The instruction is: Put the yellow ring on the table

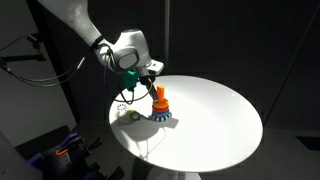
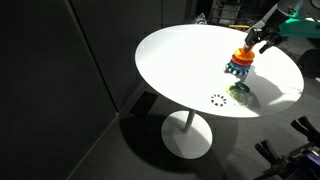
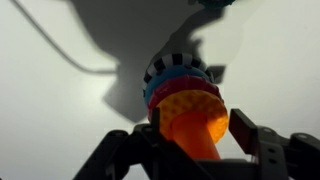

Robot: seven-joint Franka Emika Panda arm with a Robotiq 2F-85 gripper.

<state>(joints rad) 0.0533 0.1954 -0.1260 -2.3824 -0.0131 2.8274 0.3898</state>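
Observation:
A stacking toy stands on the round white table (image 1: 215,120) (image 2: 180,55). Its orange peg carries the yellow ring (image 3: 190,103) on top of a red ring, above a blue ring and a black-and-white checkered base. The yellow ring also shows in both exterior views (image 1: 160,103) (image 2: 241,57). My gripper (image 3: 197,125) (image 1: 152,78) (image 2: 262,38) hangs over the toy, open. Its two black fingers stand either side of the peg's top, just above the yellow ring. It holds nothing.
A small green ring (image 1: 134,116) (image 2: 240,92) lies on the table beside the toy, with a small black-and-white dotted disc (image 2: 218,99) next to it. The table edge is well away from the toy. Dark curtains surround the scene.

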